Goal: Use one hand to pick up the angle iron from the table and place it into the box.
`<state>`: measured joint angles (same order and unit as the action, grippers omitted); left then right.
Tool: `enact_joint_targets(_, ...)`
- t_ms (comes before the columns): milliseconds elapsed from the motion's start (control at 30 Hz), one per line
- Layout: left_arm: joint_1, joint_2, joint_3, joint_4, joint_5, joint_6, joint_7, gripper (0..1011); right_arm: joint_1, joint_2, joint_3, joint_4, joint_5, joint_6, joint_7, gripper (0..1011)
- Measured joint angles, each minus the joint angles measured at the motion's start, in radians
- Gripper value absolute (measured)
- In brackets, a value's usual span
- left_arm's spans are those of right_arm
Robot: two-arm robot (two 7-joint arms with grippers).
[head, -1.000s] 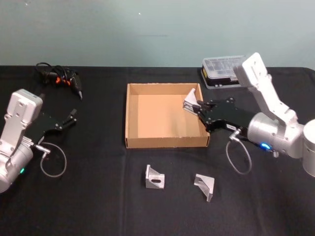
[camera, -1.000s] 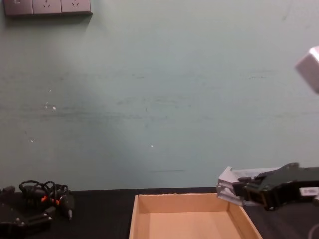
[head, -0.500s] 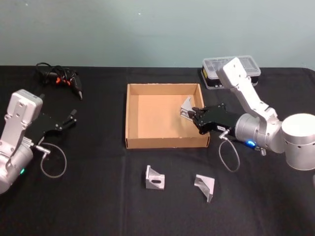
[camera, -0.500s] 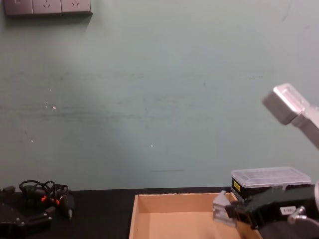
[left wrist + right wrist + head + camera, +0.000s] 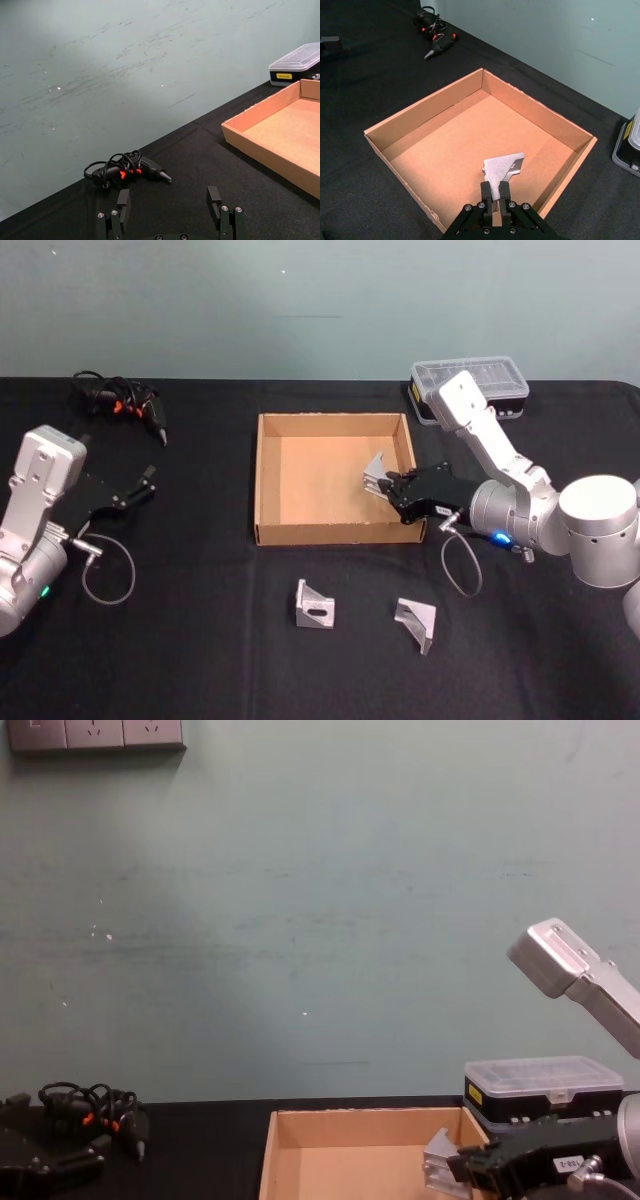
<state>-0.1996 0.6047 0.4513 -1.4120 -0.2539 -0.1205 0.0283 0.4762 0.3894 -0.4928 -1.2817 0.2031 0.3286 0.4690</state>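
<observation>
The right gripper (image 5: 392,485) (image 5: 495,192) (image 5: 470,1167) is clenched on one flange of an angle iron (image 5: 377,472) (image 5: 502,167) (image 5: 437,1160). It reaches over the wall of the box (image 5: 258,480) (image 5: 420,117) (image 5: 268,1160) at the 3 o'clock side, seen from the head. The angle iron is inside the box, low over the floor near the 3 o'clock wall. I cannot tell if it touches the cardboard.

At 6 o'clock from the box, on the table (image 5: 200,640), lie a second angle iron (image 5: 314,602) and a third angle iron (image 5: 416,620), near each other but apart. At 2 o'clock from the box stands a black case (image 5: 470,385) with a clear lid. At 10 o'clock lies a black hand tool (image 5: 125,400) (image 5: 127,170) with orange marks and a coiled cable.

The left gripper (image 5: 148,480) (image 5: 169,200) is at 9 o'clock, well apart from the box. Its fingers are spread and hold nothing.
</observation>
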Motion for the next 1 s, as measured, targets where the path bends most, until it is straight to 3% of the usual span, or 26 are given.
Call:
enact_joint_targets(733, 0.000, 0.000, 0.000, 0.000, 0.000, 0.000, 0.000, 1000, -0.003, -0.007, 0.000, 0.020, -0.019, -0.008, 0.012, 116)
enact_joint_targets(1000, 0.000, 0.000, 0.000, 0.000, 0.000, 0.000, 0.000, 1000, -0.013, -0.007, 0.014, 0.010, -0.024, -0.021, 0.001, 369)
